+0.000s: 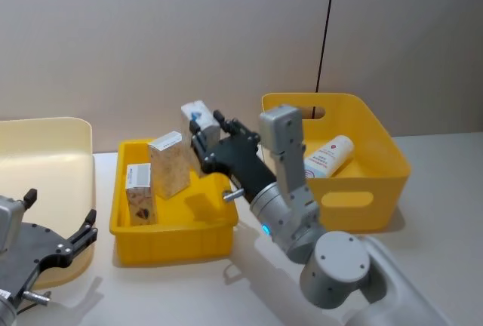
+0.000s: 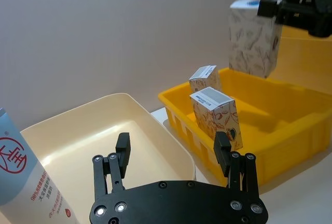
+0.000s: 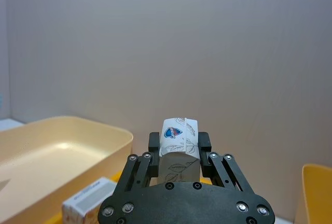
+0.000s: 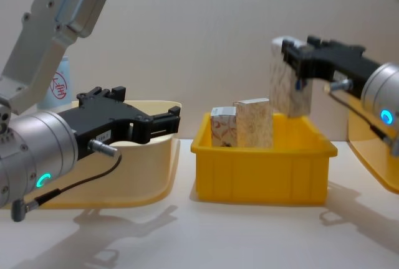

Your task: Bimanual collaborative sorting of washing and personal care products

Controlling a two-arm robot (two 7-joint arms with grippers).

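Note:
My right gripper is shut on a whitish leaf-print carton, holding it upright in the air above the back of the shallow yellow tray. The same held carton hangs above the tray's far right part. Two more cartons stand in the tray's left half. A white tube with red print lies in the deep yellow bin. My left gripper is open and holds nothing, over the cream bin. A pale blue tube stands next to it.
The cream bin is at the left, the tray in the middle and the deep bin at the right, all close together. A plain wall stands behind them. Bare tabletop lies in front of the containers.

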